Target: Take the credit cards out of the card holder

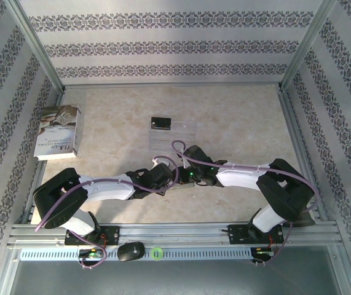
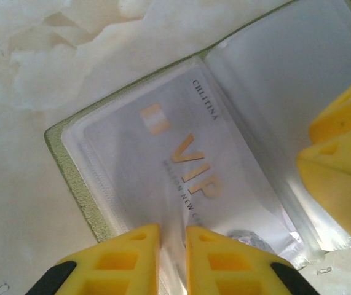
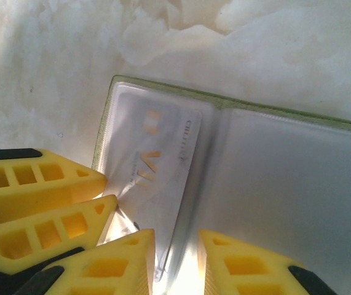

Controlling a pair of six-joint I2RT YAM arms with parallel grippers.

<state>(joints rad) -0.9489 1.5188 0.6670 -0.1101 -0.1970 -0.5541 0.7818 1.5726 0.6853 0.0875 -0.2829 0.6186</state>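
Striped booth, marbled table
White walls banded with grey floral stripes enclose the beige marble-look table on three sides; silver aluminium posts stand at the back corners in even light.

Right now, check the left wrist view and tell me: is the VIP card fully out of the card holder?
No. The VIP card lies tucked inside the open card holder, under its clear plastic.
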